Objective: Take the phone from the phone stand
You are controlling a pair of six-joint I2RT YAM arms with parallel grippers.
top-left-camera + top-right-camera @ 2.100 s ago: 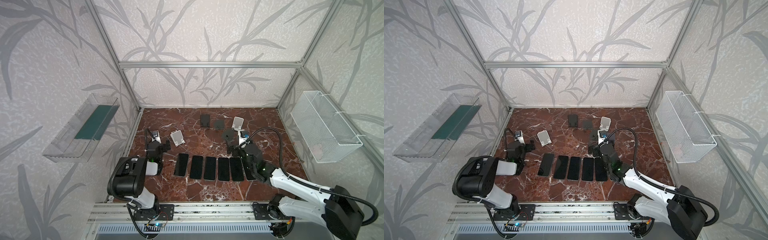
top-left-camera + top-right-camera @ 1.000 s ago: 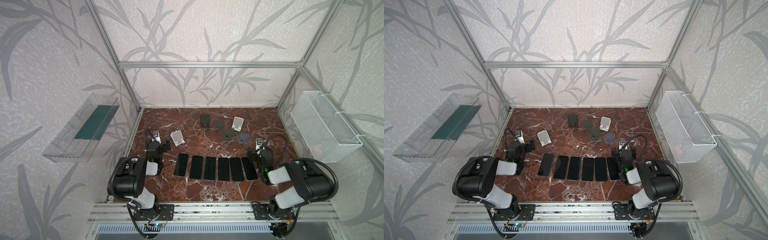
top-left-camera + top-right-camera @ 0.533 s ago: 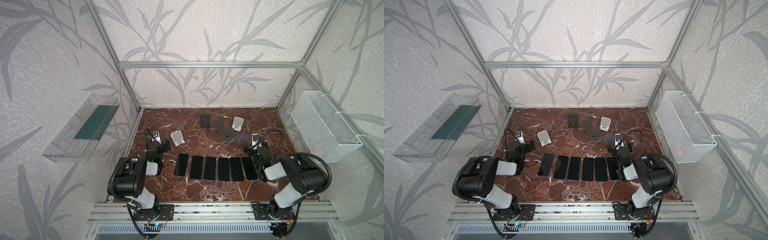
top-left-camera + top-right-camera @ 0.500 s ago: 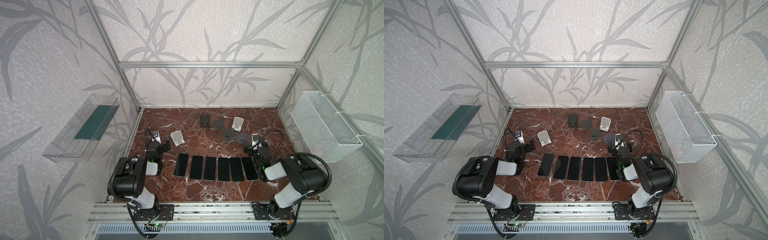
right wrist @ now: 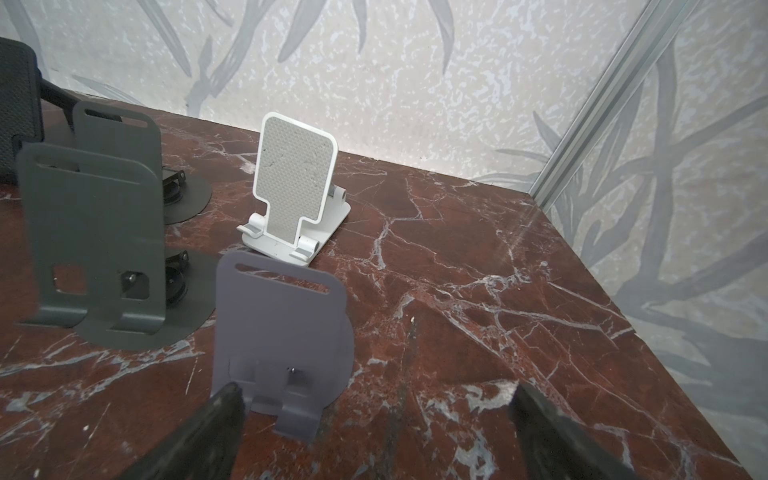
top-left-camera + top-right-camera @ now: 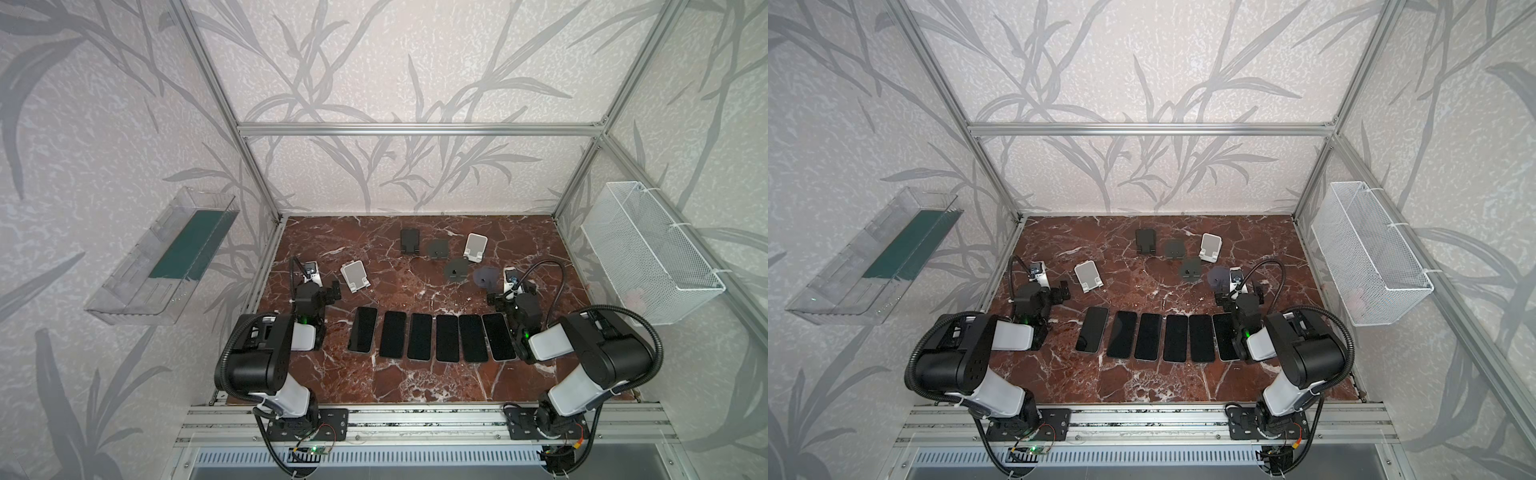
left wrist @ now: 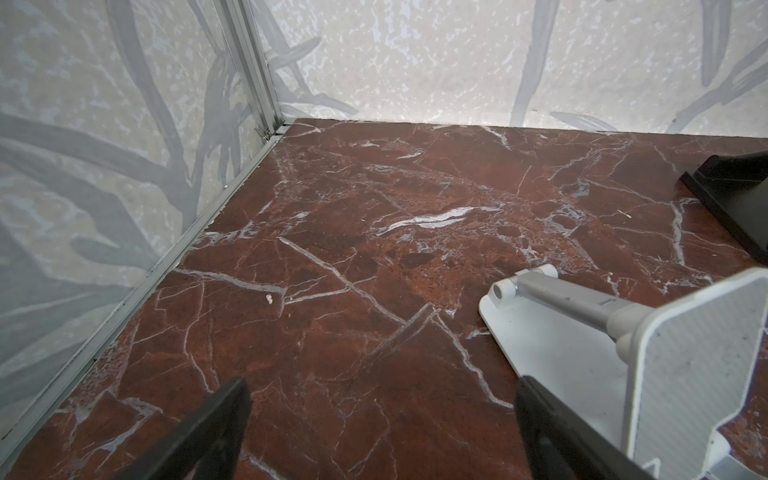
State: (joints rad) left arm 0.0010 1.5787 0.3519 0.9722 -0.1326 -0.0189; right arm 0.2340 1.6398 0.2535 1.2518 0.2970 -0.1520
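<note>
Six black slab phones (image 6: 428, 337) lie flat, side by side in a row on the red marble tabletop (image 6: 415, 382). Every stand in both top views is bare, from the white folding stand (image 6: 354, 276) near the left arm to the lavender plastic stand (image 5: 282, 328) in front of the right arm, so the removal looks finished, with no phone left to lift. The left gripper (image 7: 382, 415) and the right gripper (image 5: 378, 415) both hover low at the ends of the row, jaws spread wide and pinching nothing.

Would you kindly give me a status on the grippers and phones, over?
Left gripper open, empty. Right gripper open, empty. Six phones flat in a row on the table, all stands bare. Nothing in the way.
</note>
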